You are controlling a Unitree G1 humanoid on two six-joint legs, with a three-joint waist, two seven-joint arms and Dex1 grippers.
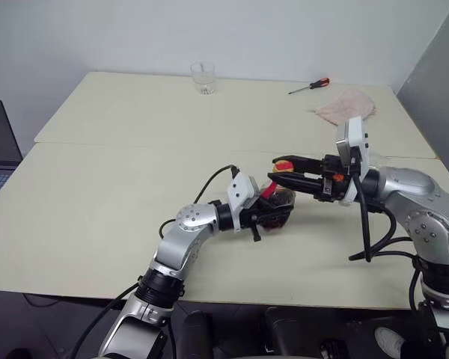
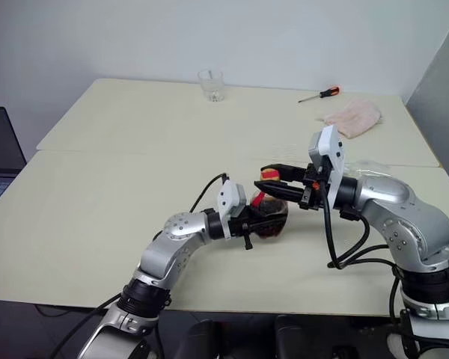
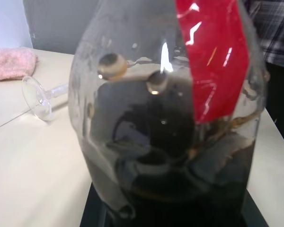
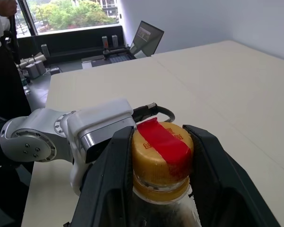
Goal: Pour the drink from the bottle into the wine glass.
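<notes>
Two claws on one bottle [image 2: 269, 217]: left gripper [image 2: 258, 221] clamped round its body, right gripper [image 4: 163, 163] clamped on the cap [image 4: 162, 153] from 3 o'clock

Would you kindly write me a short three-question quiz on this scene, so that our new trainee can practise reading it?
1. True or false: the yellow cap with red tape is already off the small clear plastic bottle.
2. Which gripper holds the bottle's body? A) left gripper B) right gripper C) neither
3. Fill in: the clear stemmed wine glass lies on its ____ on the cream table.

Key:
1. False; the cap sits on the neck, between the right gripper's fingers.
2. A.
3. side.
</notes>
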